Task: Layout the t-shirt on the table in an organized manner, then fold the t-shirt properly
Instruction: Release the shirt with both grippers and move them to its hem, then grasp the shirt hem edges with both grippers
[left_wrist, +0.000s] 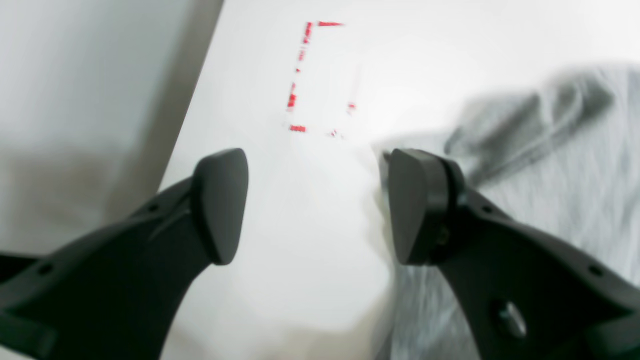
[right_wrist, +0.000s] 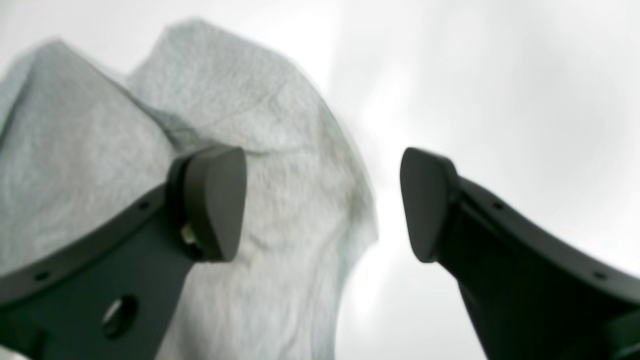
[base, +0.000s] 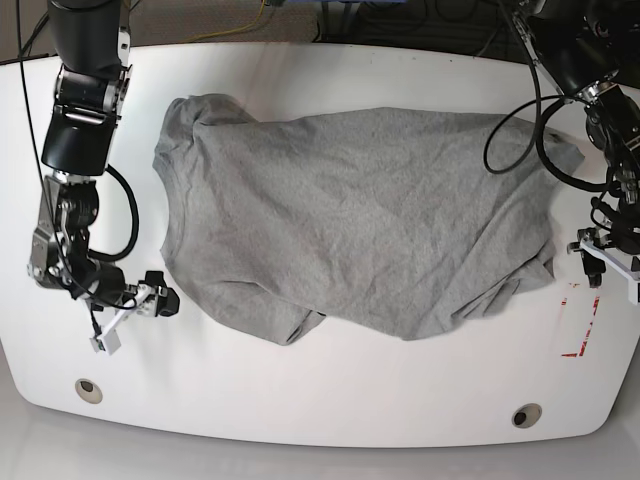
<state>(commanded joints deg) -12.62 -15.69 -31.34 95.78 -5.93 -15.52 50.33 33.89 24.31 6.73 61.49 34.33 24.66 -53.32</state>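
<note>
Two black fingers of the left gripper (left_wrist: 317, 205) fill the bottom of the left wrist view, spread wide with nothing between them but bare white table (left_wrist: 300, 260). The grey t-shirt (left_wrist: 550, 165) lies just to one side: its edge runs beside one finger, and part of the cloth is hidden behind that finger. A red dashed mark (left_wrist: 310, 80) sits on the table beyond the fingertips, apart from the shirt.

In the right wrist view the right gripper (right_wrist: 322, 202) is also spread apart and holds nothing. The t-shirt (right_wrist: 225, 125) lies behind one finger and reaches into the gap, while the other finger hangs over bare table (right_wrist: 500, 100). Both wrist views are blurred, so it is unclear whether any finger touches the cloth.

From the base view the t-shirt (base: 360, 220) is spread across the middle of the table (base: 320, 410), wrinkled, with its lower edge folded under in places. The right gripper (base: 150, 300) sits just beside the shirt's end on that view's left; the left gripper (base: 605, 250) is near the other end, partly cut off by the frame edge. Two round grey grommets (base: 88, 387) lie near the table's front edge.
</note>
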